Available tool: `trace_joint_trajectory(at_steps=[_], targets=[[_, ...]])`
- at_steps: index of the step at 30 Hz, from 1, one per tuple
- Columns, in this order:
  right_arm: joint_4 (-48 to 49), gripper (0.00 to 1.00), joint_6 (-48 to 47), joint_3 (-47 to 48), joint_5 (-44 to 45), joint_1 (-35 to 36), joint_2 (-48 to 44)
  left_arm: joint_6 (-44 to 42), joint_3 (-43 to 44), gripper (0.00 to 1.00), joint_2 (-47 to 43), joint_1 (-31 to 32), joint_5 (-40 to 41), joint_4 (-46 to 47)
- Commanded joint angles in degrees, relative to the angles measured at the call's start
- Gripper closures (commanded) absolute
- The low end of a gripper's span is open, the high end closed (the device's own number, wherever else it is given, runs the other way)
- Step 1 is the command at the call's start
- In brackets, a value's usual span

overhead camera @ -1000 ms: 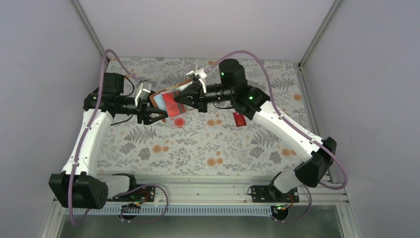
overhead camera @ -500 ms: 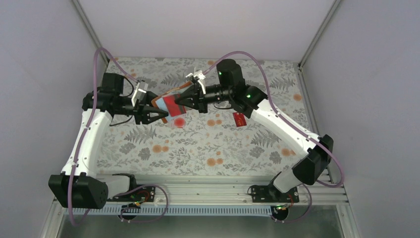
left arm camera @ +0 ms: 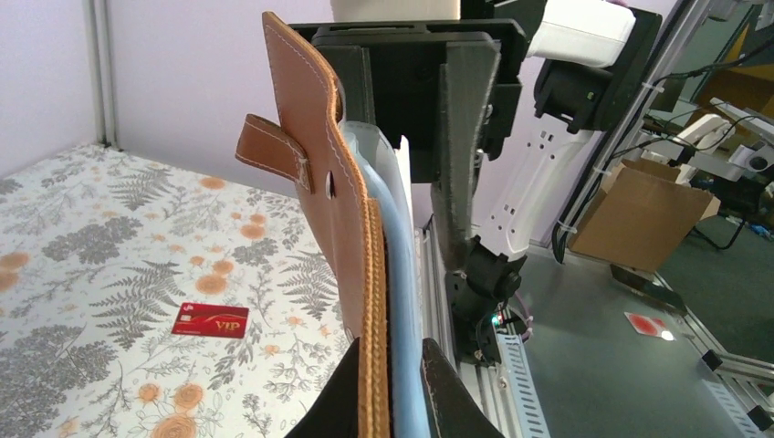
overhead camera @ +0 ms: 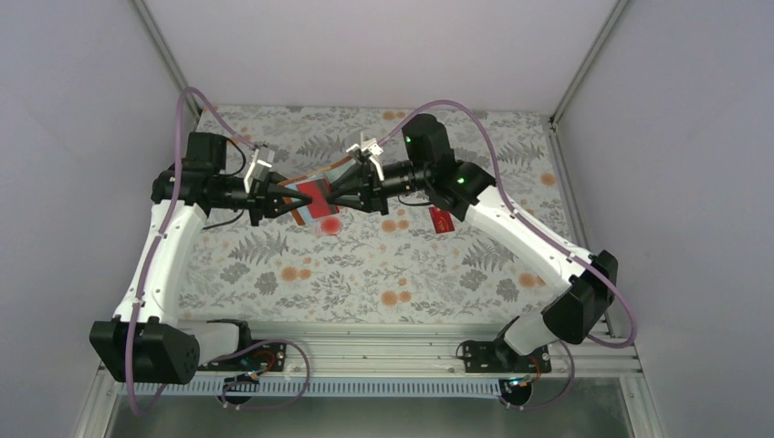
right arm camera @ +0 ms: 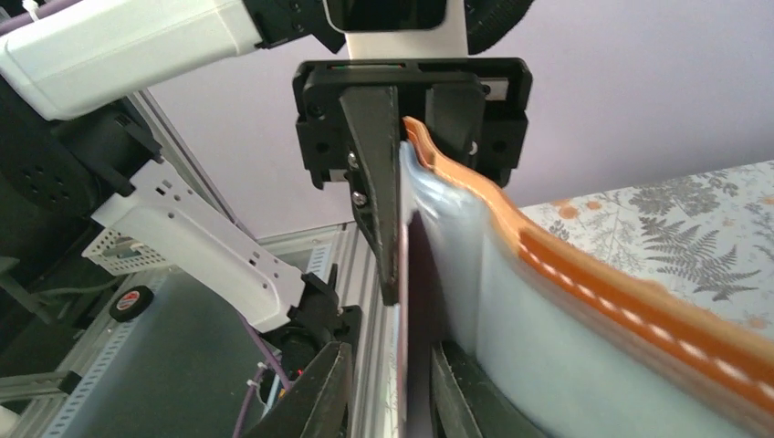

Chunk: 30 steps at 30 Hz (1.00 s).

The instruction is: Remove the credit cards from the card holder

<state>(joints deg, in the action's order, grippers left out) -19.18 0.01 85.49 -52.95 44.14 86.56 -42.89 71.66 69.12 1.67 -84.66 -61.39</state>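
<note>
The brown leather card holder [overhead camera: 298,183] hangs in the air between both arms. My left gripper [overhead camera: 278,199] is shut on its stitched edge and blue-grey sleeves [left arm camera: 394,383]. A red credit card [overhead camera: 316,200] sticks out of the holder toward my right gripper [overhead camera: 340,194]. In the right wrist view this card's thin edge [right arm camera: 405,319] stands between the right jaws, which are slightly apart, with a gap on the left side. A second red credit card [overhead camera: 442,220] lies flat on the table, also seen as the VIP card [left arm camera: 211,320]. A pale card with a red blotch [overhead camera: 329,224] lies below the holder.
The floral table cover [overhead camera: 383,274] spans the workspace inside grey walls. A metal rail [overhead camera: 383,342] runs along the near edge by both arm bases. A cardboard box [left arm camera: 639,219] stands off the table.
My left gripper has closed onto the card holder. My right jaws, clamped before, have eased apart around the red card. The holder still shows its broad face from above.
</note>
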Motion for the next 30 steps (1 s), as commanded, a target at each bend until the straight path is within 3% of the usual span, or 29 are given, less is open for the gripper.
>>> trace_joint_trajectory(at_steps=[1,9,12,16,19,22,23,27,30], targets=[[-1.38,0.78,-1.03,-2.13,0.43,-1.42,-1.56,-1.84,0.25,0.98,-0.5,0.17,-3.39,0.72],[-1.03,0.94,-1.46,-2.96,0.35,-1.48,-1.34,-2.26,0.23,0.98,-0.75,0.15,-3.4,0.17],[-0.83,0.96,-1.78,-3.18,-0.01,-1.58,-1.91,-2.35,0.08,0.97,-0.69,0.17,-3.47,0.21],[-0.49,0.96,-1.76,-3.65,0.28,-2.52,-3.45,-4.86,0.03,0.83,-0.75,0.13,-4.1,-1.81],[0.07,0.96,-1.34,-4.1,0.04,-3.36,-4.56,-9.69,1.16,0.78,-0.74,0.17,-5.25,-5.67],[0.52,0.96,-1.04,-4.17,-0.2,-3.75,-5.01,-9.08,1.1,0.77,-0.66,0.17,-5.13,-5.29],[0.61,0.96,-0.96,-4.17,-0.41,-3.79,-5.11,-8.59,1.03,0.77,-0.57,0.17,-5.11,-4.84],[0.55,0.96,-0.94,-4.06,-1.17,-3.88,-4.98,-6.74,1.0,0.95,-0.4,0.12,-4.81,-3.67],[0.31,0.92,-0.92,-3.65,-2.12,-3.84,-4.22,-4.91,0.96,0.98,-0.26,0.15,-4.27,-1.97]])
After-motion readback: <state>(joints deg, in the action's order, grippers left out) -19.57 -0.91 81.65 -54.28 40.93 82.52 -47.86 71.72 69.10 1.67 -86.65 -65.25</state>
